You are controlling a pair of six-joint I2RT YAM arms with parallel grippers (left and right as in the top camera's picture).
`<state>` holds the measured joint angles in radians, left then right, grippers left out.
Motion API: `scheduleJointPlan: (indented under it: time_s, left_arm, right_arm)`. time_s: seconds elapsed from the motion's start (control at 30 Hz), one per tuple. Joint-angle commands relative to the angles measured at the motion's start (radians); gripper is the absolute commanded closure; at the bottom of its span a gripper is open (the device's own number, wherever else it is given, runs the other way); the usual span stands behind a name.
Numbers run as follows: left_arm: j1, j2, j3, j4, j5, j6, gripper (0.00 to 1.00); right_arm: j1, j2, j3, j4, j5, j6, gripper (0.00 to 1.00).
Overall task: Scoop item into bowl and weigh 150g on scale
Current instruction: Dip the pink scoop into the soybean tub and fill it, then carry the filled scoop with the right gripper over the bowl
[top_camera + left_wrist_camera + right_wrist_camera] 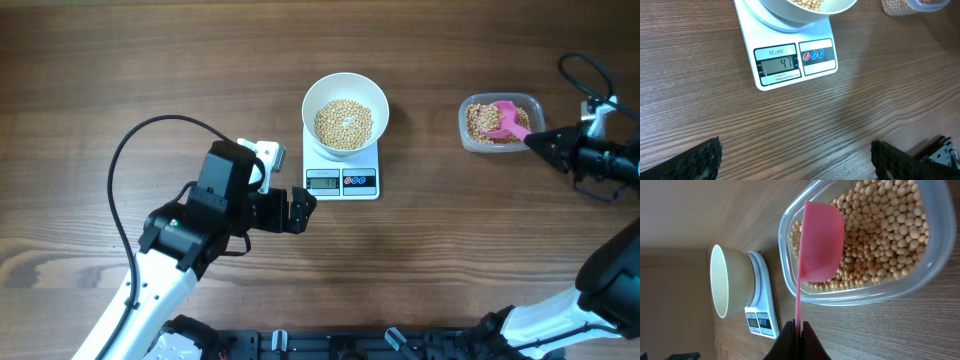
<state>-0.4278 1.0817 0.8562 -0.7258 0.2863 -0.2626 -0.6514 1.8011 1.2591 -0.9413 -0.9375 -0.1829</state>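
On dark wood-grain table (pixel 120 60): scale (pixel 342 180), bowl (pixel 318 92), tub (pixel 465 120).

One scale (pixel 342 182), one display (pixel 780 65), three round buttons (pixel 814 55). One white bowl (pixel 311 101). One clear tub (pixel 466 128). One pink scoop (pixel 510 117). Two heaps of beans (pixel 344 123), grains too many to count. Two grippers: left gripper (pixel 304 210), right gripper (pixel 531 142). One table (pixel 100 80).

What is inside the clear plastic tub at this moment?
Loose tan beans and the cup of the pink scoop, its handle pinched by the shut right hand. The scoop hides beans beneath it, and beans cover the tub floor.
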Motion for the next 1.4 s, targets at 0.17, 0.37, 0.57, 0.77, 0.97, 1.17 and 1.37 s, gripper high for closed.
scheduleJointPlan:
  time_s: [0.17,0.37,0.57,0.77,0.97,1.17,1.37]
  left_arm:
    - [0.006,0.002,0.010,0.003,0.009,0.021,0.00]
    - [0.006,0.002,0.010,0.003,0.009,0.021,0.00]
    - [0.006,0.002,0.010,0.003,0.009,0.021,0.00]
    - [0.006,0.002,0.010,0.003,0.009,0.021,0.00]
    - [0.006,0.002,0.010,0.003,0.009,0.021,0.00]
    - [0.006,0.002,0.010,0.003,0.008,0.021,0.00]
    - [0.006,0.002,0.010,0.003,0.009,0.021,0.00]
  right_arm:
    - [-0.089,0.015,-0.008,-0.003,-0.231,-0.002,0.96]
    - [-0.109,0.014,-0.007,-0.034,-0.423,-0.036,0.96]
    - [-0.108,-0.011,-0.007,-0.108,-0.497,-0.087,0.96]
    - [0.014,-0.118,-0.007,-0.144,-0.498,-0.091,0.96]
    - [0.283,-0.236,0.014,0.003,-0.311,0.127,0.96]
    - [0.535,-0.276,0.014,0.210,-0.100,0.302,0.96]
    - [0.682,-0.276,0.014,0.323,0.076,0.233,0.96]
